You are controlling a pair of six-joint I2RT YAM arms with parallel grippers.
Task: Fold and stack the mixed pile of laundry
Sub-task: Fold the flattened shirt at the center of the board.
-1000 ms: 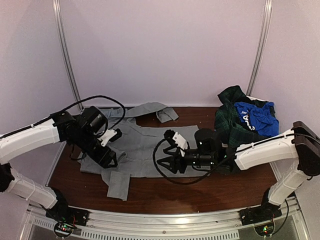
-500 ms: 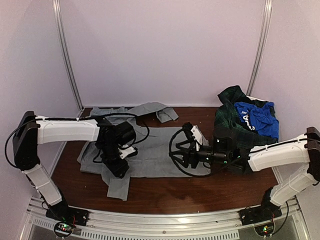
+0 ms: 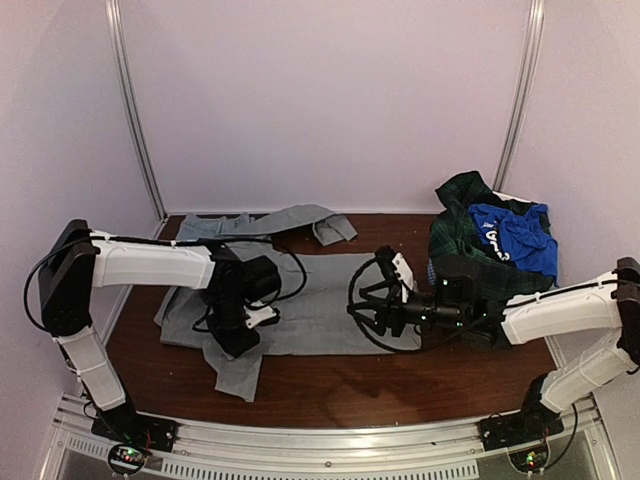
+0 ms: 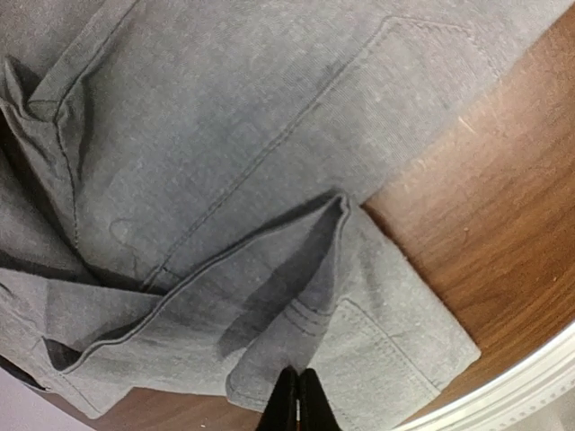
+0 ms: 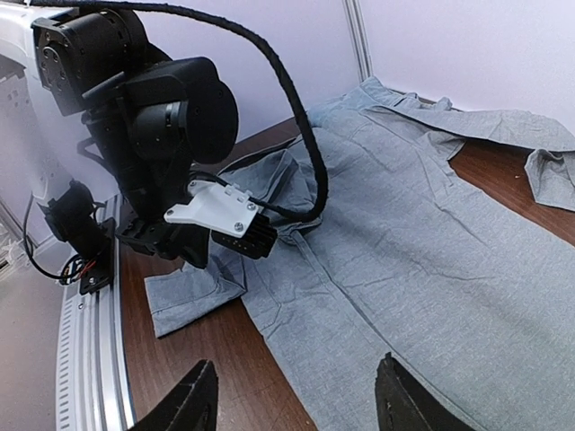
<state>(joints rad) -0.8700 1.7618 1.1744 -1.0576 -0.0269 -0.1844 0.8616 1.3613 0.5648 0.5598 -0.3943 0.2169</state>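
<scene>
Mixed laundry pile [image 3: 488, 250]: sits heaped at the far right corner of the table [image 3: 350, 385]. Dark green plaid in the main, with a bright blue piece [image 3: 515, 238] on top. Well apart from both sets of fingers and out of both wrist views.

Left gripper [image 4: 295, 401]: fingers pressed together, pinching a fold at the near sleeve of the grey shirt [image 4: 269, 135]. Sits low against the cloth at the near left of the garment. Just beyond the tips: doubled-over sleeve cloth, a stitched seam, then bare wood to the right.

Right gripper [image 5: 296, 400]: fingers [image 5: 193, 400] spread wide, holding nothing. Hovers over the near right part of the same shirt, pointing left toward the other arm.

Grey shirt, overall: lies spread mostly flat across the middle of the table, between the two arms. One sleeve trails toward the near edge on the left; the other lies rumpled toward the far edge. Shows no clean fold yet.

Done, as judged from the layout: one garment set apart from the heap and laid out for folding.

Left to do: folding of that shirt, probably starting from the pinched sleeve; then every piece in the heap, plaid and blue included. No folded stack visible anywhere on the table. Early stage, by estimate.
</scene>
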